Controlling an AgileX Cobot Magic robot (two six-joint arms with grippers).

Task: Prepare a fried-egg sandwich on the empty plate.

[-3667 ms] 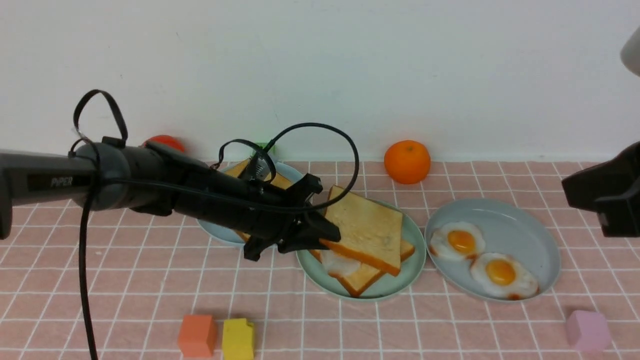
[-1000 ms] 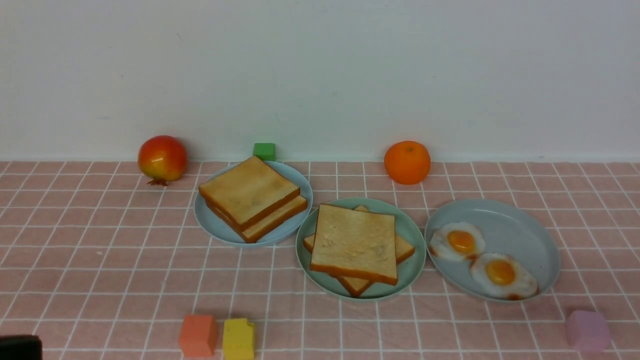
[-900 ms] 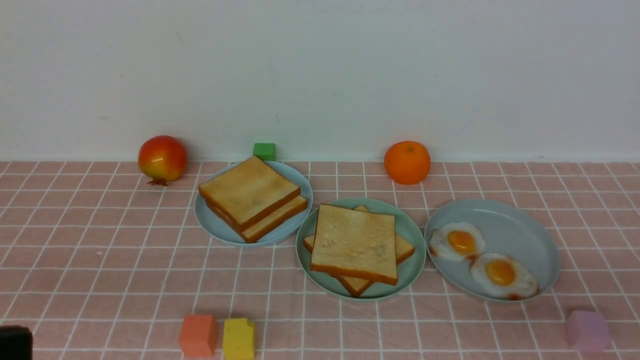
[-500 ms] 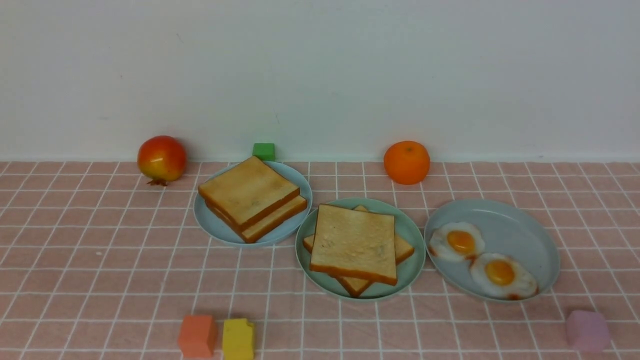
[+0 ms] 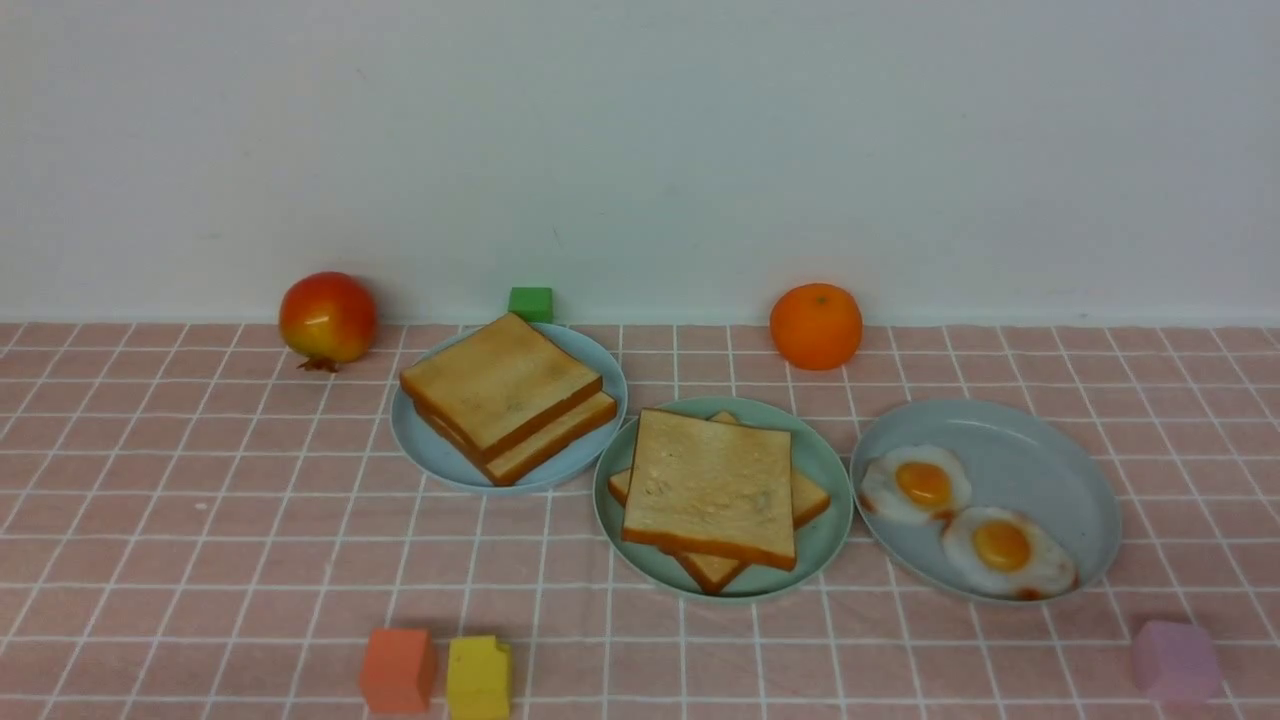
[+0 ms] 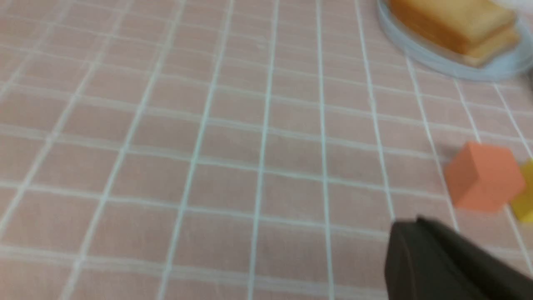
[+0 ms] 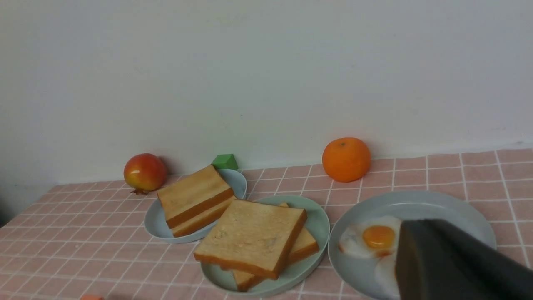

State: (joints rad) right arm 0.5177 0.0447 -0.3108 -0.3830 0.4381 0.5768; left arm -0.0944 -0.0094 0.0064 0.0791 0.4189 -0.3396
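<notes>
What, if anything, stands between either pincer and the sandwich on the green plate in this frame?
Nothing visible does. The fried-egg sandwich sits uncovered on the empty plate, with open tablecloth in front. Both arms are out of the front view; each wrist view shows only a dark pincer part, but both pincers are shut.

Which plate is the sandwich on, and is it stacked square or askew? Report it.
On the green plate, askew: the sandwich's top slice is twisted, so the lower slice's corners stick out. Any egg inside is hidden.
</notes>
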